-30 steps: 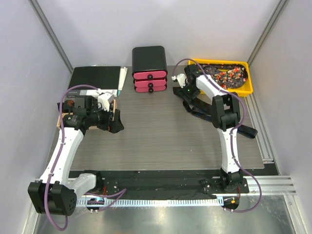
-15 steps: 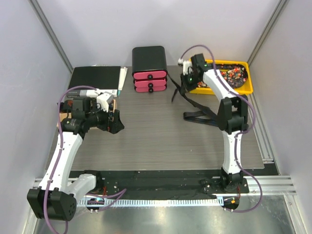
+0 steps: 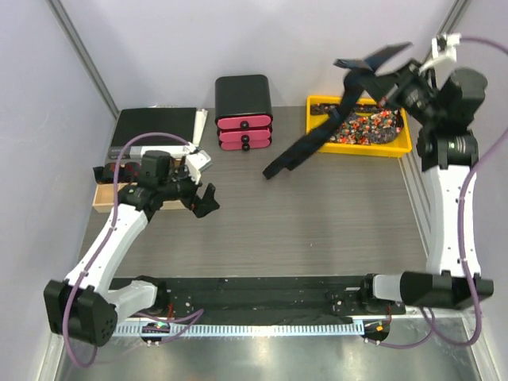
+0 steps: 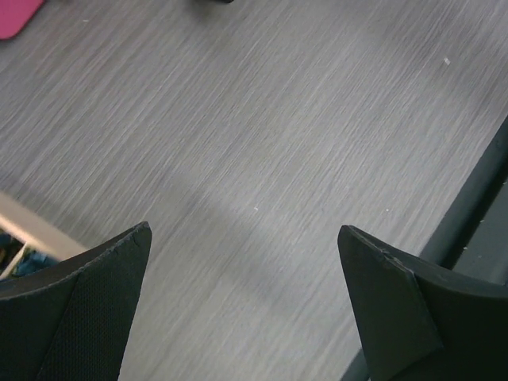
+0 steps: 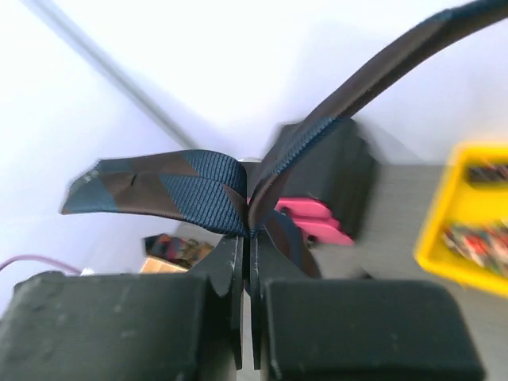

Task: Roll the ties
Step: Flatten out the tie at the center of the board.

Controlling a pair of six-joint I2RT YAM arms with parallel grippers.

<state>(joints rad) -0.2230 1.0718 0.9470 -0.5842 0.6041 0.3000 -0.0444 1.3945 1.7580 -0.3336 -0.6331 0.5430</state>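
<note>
My right gripper (image 3: pixel 390 89) is raised high over the yellow bin (image 3: pixel 402 145) and is shut on a dark navy tie (image 3: pixel 317 139). The tie hangs from the jaws down and to the left, and its low end (image 3: pixel 274 170) touches the table. In the right wrist view the tie (image 5: pixel 194 190) is pinched between the closed fingers (image 5: pixel 248 246), with one end flapping left and one strand rising to the upper right. More speckled ties (image 3: pixel 361 125) fill the bin. My left gripper (image 3: pixel 203 200) is open and empty low over the table (image 4: pixel 262 151).
A black and pink drawer unit (image 3: pixel 244 113) stands at the back centre. A black flat box (image 3: pixel 155 125) lies at the back left, with a wooden tray (image 3: pixel 101 195) under the left arm. A metal rail (image 3: pixel 421 214) runs along the table's right edge.
My right arm has swung up and to the right, lifting the navy tie off the table. My left gripper has moved a little right toward the table's centre.
</note>
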